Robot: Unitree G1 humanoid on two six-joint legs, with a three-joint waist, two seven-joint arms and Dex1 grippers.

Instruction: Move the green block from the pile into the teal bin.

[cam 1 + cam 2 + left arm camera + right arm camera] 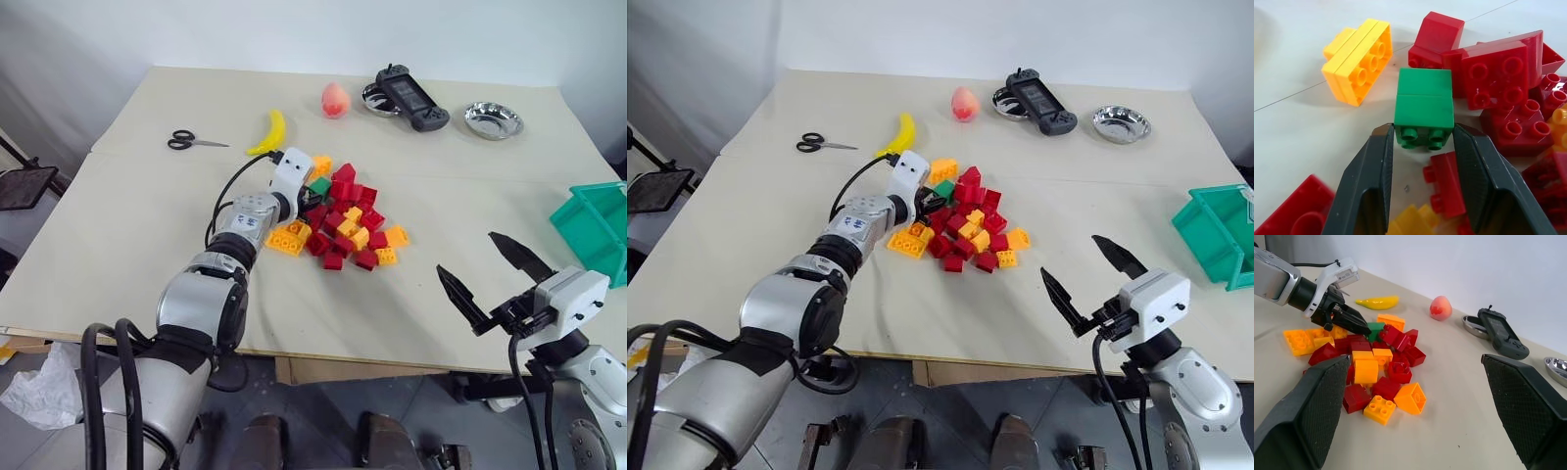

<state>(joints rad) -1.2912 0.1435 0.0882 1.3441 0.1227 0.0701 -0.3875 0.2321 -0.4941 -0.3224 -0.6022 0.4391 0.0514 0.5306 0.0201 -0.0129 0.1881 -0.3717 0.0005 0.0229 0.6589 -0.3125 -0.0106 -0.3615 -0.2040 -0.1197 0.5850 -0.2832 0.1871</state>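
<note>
The tabletop (147,225) is seen carrying the teal bin (596,227) at its right edge, well apart from the pile (348,227) of red and orange-yellow bricks near the middle. The right pincer (485,274) is held spread wide above the near edge, with nothing between its fingers. The left pincer (1422,134) is set at the pile's far left side, its fingers touching both sides of the green block (1424,110), which is pinched there among the bricks.
</note>
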